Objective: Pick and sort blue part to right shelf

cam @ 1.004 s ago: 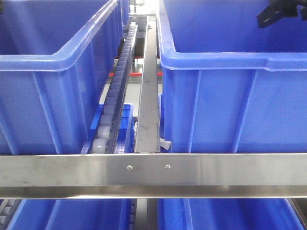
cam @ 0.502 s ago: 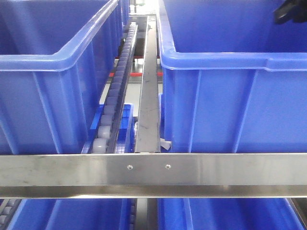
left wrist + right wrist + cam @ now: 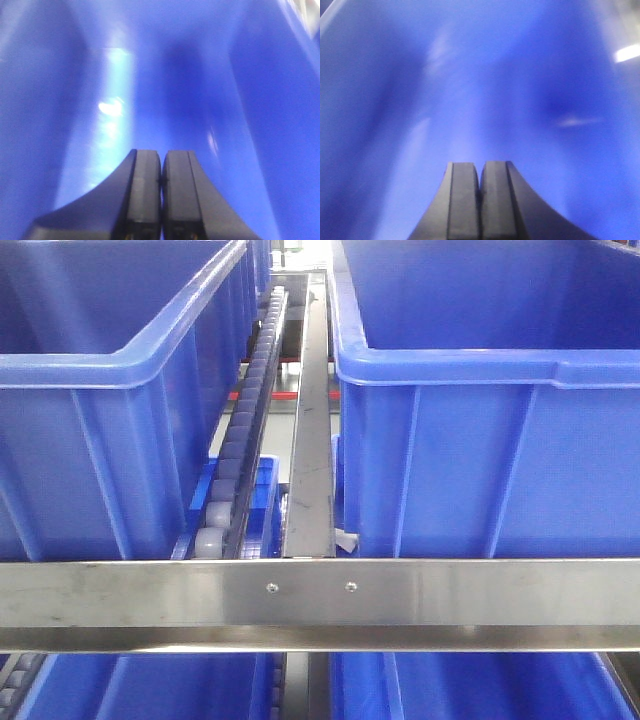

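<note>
**Dark gripper gone from front view above right bin**

Gone from the front view is the dark gripper that hung at the upper right a second ago, above the right blue bin (image 3: 490,430); half a second ago only its edge showed there. No blue part can be made out in any view, and where it lies cannot be told.

Left of that bin, across a steel rail (image 3: 310,440) and a roller track (image 3: 240,440), stands the left blue bin (image 3: 110,430). Both sit behind a steel crossbar (image 3: 320,605), with more blue bins on the level below. From the front, the visible inner walls of the two upper bins are bare blue; their floors are hidden.

Only the wrist cameras show the tools. The left gripper (image 3: 161,200) has its two dark fingers pressed together with nothing between them, set against blurred blue plastic. The right gripper (image 3: 480,200) is likewise pressed together and empty, also facing blurred blue plastic. Which bin each looks into cannot be told.
</note>
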Robot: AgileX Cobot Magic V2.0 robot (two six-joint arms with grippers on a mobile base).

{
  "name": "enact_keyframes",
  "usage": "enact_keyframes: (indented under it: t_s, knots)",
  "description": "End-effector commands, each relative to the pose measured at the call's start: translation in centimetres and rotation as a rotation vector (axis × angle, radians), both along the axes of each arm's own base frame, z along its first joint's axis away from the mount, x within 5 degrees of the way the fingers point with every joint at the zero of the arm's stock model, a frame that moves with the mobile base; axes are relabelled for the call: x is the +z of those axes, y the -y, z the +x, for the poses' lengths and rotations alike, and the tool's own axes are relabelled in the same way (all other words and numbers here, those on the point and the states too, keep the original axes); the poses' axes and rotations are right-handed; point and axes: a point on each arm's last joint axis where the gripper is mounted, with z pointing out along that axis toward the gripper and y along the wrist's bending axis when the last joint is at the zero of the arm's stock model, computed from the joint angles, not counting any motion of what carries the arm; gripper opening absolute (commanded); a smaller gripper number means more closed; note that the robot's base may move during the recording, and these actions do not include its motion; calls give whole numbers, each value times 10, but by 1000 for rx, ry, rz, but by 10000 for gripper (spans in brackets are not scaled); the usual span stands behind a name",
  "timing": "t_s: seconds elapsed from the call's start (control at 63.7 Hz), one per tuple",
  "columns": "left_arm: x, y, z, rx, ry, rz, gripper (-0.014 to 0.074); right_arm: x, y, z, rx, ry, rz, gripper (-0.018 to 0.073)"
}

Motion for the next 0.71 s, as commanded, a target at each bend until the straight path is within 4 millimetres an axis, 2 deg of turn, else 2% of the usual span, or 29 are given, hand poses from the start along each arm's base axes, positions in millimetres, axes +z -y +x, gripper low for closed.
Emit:
enact_keyframes:
  t_s: [0.0, 0.157, 0.502, 0.69]
  knots:
    - [25, -4, -13, 27, 157, -38, 133, 26, 7, -18, -31, 170, -11, 31]
    - [20, -5, -44, 31, 214, -40, 133, 15, 8, -52, -34, 238, -19, 31]
    - [-34, -9, -128, 31, 279, -39, 133, -16, 8, -122, -38, 360, -17, 31]
    - [-47, -10, -166, 29, 403, -43, 132, -24, 8, -149, -39, 440, -15, 31]
